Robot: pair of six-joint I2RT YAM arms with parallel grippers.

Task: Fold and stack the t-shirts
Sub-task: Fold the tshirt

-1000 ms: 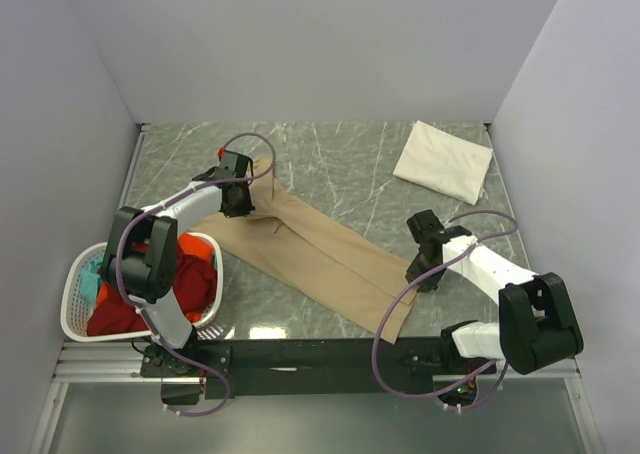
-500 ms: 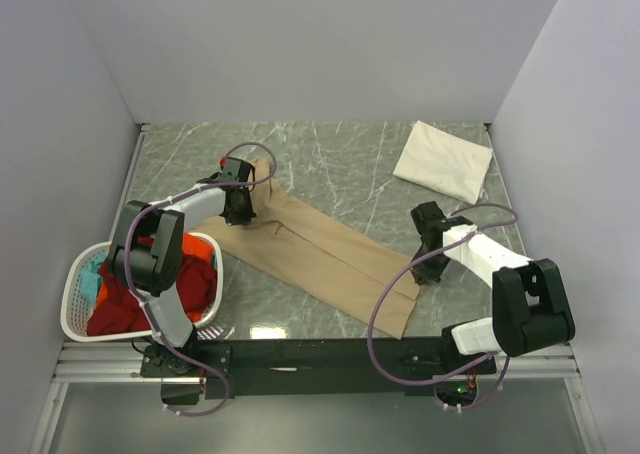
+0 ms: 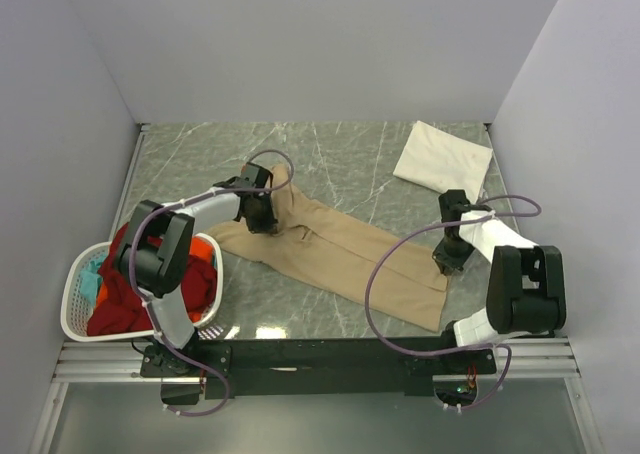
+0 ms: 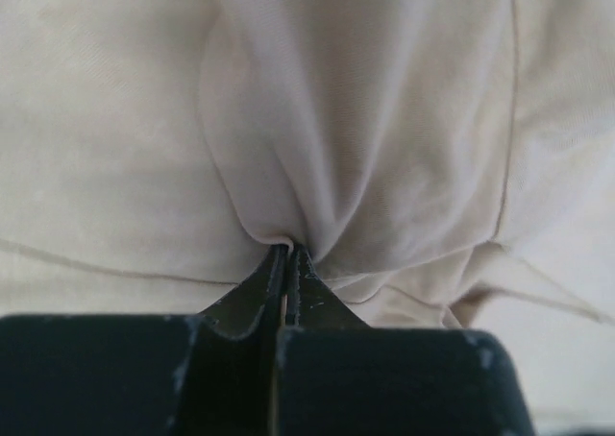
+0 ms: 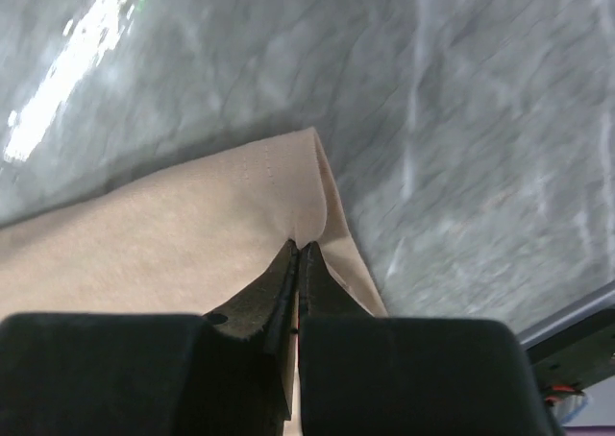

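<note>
Two robot arms hold a tan t-shirt (image 3: 340, 249) stretched slantwise across the marble counter (image 3: 330, 159), from left of centre toward the near right corner. The left gripper (image 4: 288, 255) is clamped tight on a pinch of the shirt's bunched upper part, with the cloth puckering into folds around its tips. The right gripper (image 5: 299, 247) is closed on the very corner of the hem, close to the counter's right edge. A cream t-shirt (image 3: 443, 161), already folded flat, lies at the far right corner, well apart from the work. Red, orange and teal shirts (image 3: 120, 309) wait heaped in a white laundry basket (image 3: 68, 314) at the near left corner.

Both holds look slight, little more than a fingertip's bite of fabric. If the arms pull too far apart, the hem corner seems likeliest to slip free and drop slack. The creases gathered at the left hold could also be pressed into the fold and leave a lopsided rectangle. A careless swing on the right might drag cloth over the counter's edge.
</note>
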